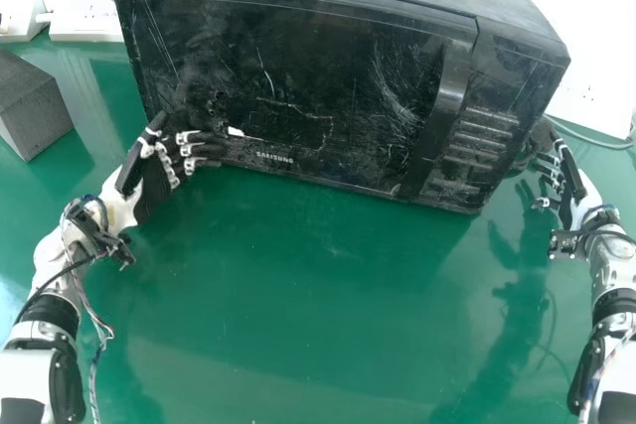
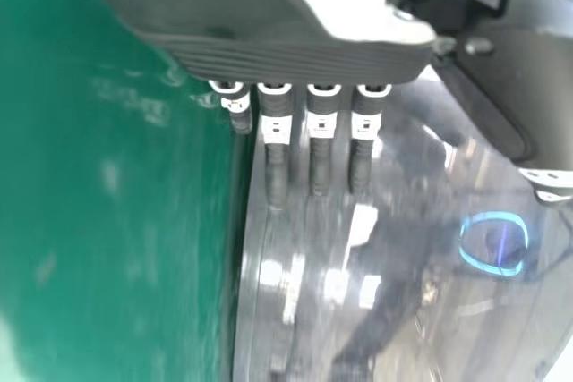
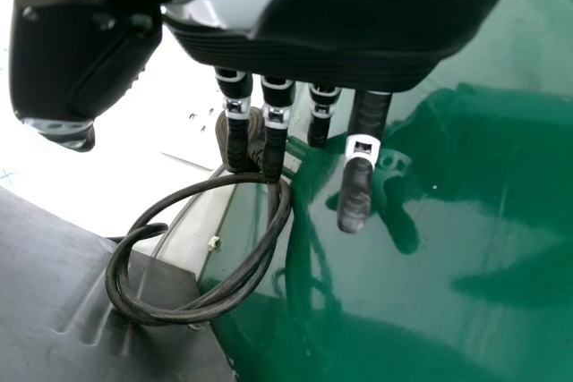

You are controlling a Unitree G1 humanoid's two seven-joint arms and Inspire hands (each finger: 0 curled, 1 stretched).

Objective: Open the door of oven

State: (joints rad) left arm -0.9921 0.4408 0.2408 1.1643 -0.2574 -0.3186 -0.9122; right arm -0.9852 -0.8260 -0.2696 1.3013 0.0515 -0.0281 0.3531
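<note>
The left robot hand (image 1: 154, 184) was held open in the head view, its straight fingers laid against the lower left part of the oven (image 1: 487, 161). The right robot hand (image 1: 569, 178) was held at the right of the frame, just beside the oven's right side, its fingers loosely extended and nothing gripped.

The oven was set at the upper middle of the frame, its front turned toward the robot. The door (image 1: 298, 76) was shut, and the handle (image 1: 444, 96), at the door's right edge, was not held by either hand. The task was judged barely begun: the handle was left to be reached, and the door to be pulled open.

The door was presumably hinged at its left edge, so its swing might be blocked by the left arm. Room for that swing was offered by the tabletop (image 1: 298, 295) in the lower middle of the frame. Less room was left at the far left by the block (image 1: 30, 106), and beside the oven's right side by the looped cable (image 3: 179, 316).
</note>
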